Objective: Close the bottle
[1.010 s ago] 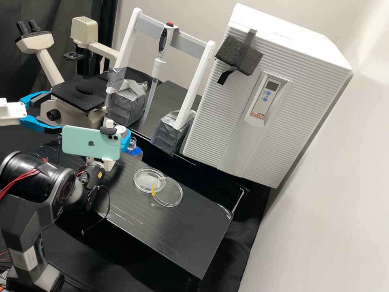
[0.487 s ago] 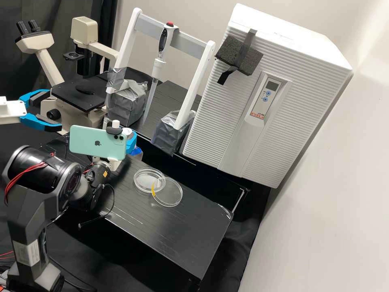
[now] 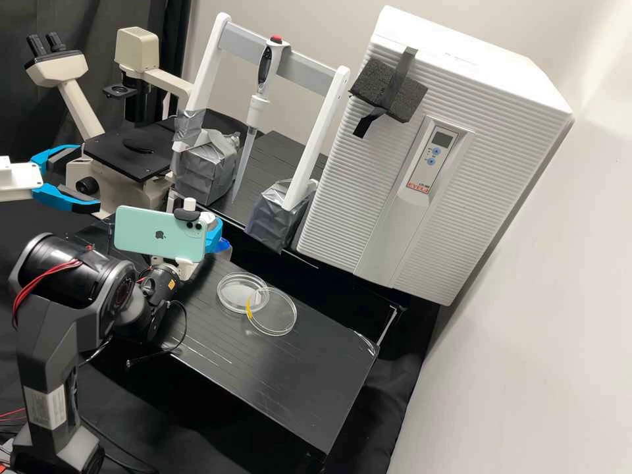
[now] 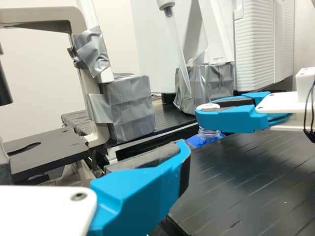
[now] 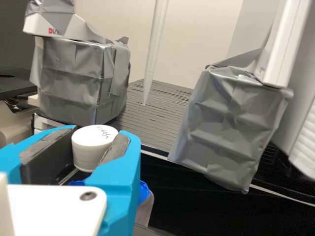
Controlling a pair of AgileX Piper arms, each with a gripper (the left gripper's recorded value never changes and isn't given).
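My right gripper (image 5: 93,150) is shut on a small white cap (image 5: 94,140). It holds the cap just above a clear bottle with a blue shoulder (image 5: 141,194). From the left wrist view the right gripper (image 4: 216,112) and the cap (image 4: 210,106) hover right over the bottle's open neck (image 4: 209,132). In the high view the bottle (image 3: 224,247) stands at the bench's back left, mostly hidden behind the right gripper (image 3: 212,230) and its mint-green phone. My left gripper (image 3: 64,176) hangs open and empty at the far left, in front of the microscope.
Two clear petri dishes (image 3: 242,291) (image 3: 272,312) lie mid-bench. A pipette (image 3: 253,112) hangs in a white stand with tape-wrapped feet (image 3: 204,164) (image 3: 276,210) just behind the bottle. A microscope (image 3: 112,151) stands at the back left and a big white ribbed machine (image 3: 428,151) at the right.
The right arm has shifted a little right and back, carrying the cap over the bottle's neck. The left gripper has moved slightly toward the microscope.
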